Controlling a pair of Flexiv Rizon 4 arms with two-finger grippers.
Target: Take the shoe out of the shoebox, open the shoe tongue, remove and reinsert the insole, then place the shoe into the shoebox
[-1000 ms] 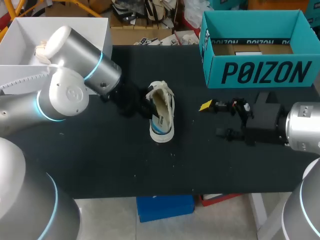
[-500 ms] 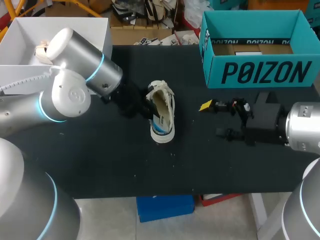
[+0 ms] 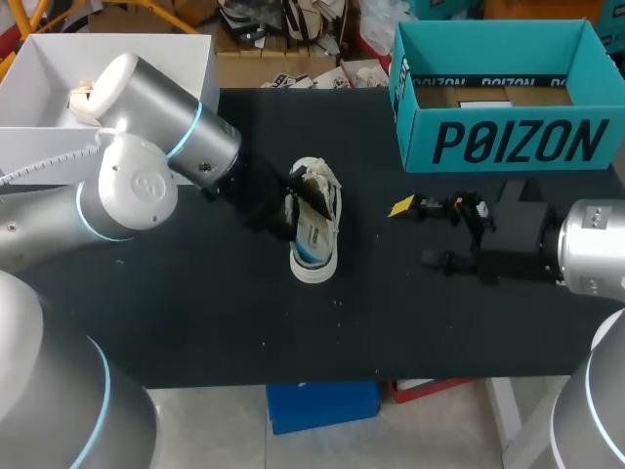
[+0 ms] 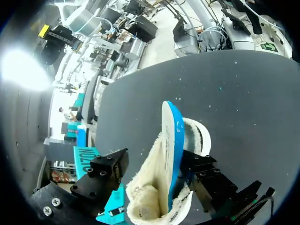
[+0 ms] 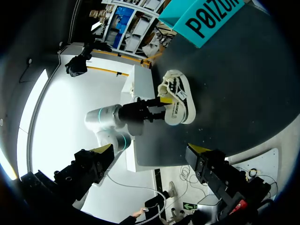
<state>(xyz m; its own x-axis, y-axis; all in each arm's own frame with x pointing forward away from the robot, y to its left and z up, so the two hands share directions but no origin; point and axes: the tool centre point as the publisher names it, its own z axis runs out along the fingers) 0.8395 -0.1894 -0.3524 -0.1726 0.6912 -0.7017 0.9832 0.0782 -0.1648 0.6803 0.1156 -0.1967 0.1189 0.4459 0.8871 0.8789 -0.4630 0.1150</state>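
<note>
Plainly, the right gripper (image 3: 420, 233) hung with its jaws wide apart and empty over the black table (image 3: 195, 313), near the teal shoebox (image 3: 508, 142). The left gripper (image 3: 293, 203) was at the shoe (image 3: 314, 230), which stood mid-table outside the shoebox. Whether it gripped the shoe I could not tell.

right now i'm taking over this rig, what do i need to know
Left pincer: at the shoe, with the insole standing on edge right ahead of it; grip unclear.
Right pincer: open, empty, near the shoebox.
Done: shoe is out of the shoebox.
To do: insole seems partly lifted, so get it out and back in, then put the shoe into the shoebox.
</note>
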